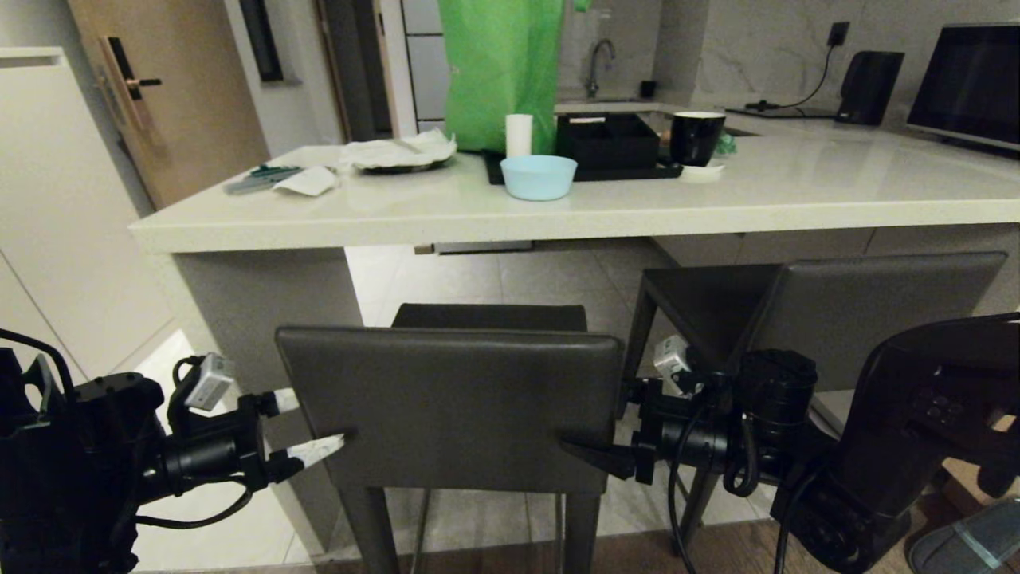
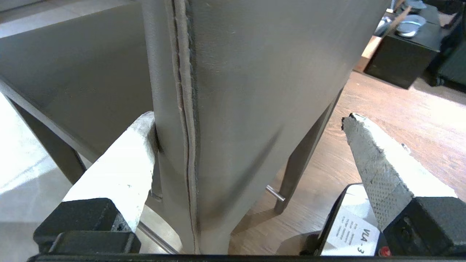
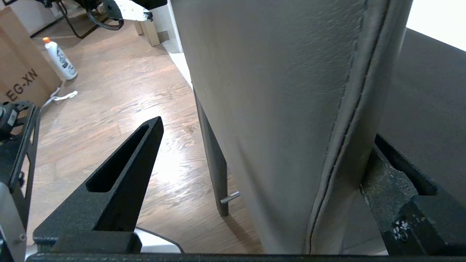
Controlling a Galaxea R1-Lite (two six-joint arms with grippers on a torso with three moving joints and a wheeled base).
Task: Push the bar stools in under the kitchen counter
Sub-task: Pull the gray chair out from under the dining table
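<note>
Arms reach in level from either side: the left gripper (image 1: 312, 424) and right gripper (image 1: 594, 454) straddle the near bar stool's backrest (image 1: 450, 406) edges, jaws spread wide, clamping nothing. This stool stands between them, just short of the kitchen counter (image 1: 558, 211) ahead. Wrist views alone show one left fingertip (image 2: 143, 133) touching the leather.

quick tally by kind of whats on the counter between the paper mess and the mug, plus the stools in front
bar stools: 2 (near, right)
blue bowl: 1
white cup: 1
black box: 1
black tray: 1
black mug: 1
green bag: 1
total: 8
</note>
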